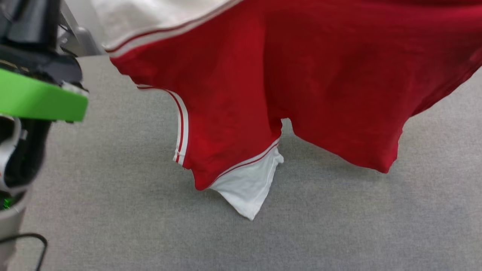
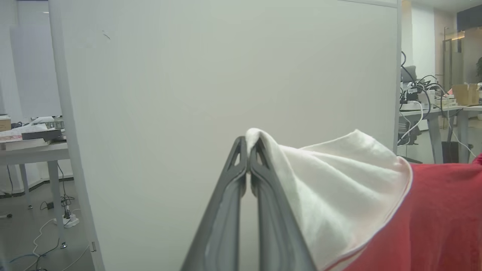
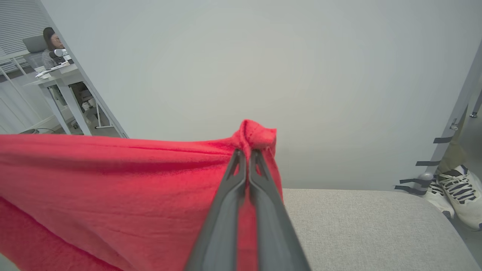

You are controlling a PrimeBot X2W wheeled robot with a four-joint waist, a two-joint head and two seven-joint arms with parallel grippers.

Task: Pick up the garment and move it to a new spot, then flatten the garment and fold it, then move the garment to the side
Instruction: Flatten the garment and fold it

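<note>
The garment (image 1: 320, 75), red with white sleeves and red-white striped trim, hangs in the air over the grey cloth surface (image 1: 113, 210). A white sleeve corner (image 1: 248, 188) dangles lowest, close above the surface. In the left wrist view my left gripper (image 2: 248, 145) is shut on the white sleeve edge (image 2: 331, 177), and the cloth drapes off to the right. My right gripper (image 3: 247, 152) is shut on a bunched red fold of the garment (image 3: 113, 188), which stretches away to the left. Lettering and number are hidden.
A green and black part of the robot (image 1: 37, 98) sits at the left edge of the head view. A pale partition panel (image 2: 226, 67) stands behind. Desks with cables (image 2: 425, 105), a seated person (image 3: 51, 45) and a shoe (image 3: 457, 192) lie beyond the surface.
</note>
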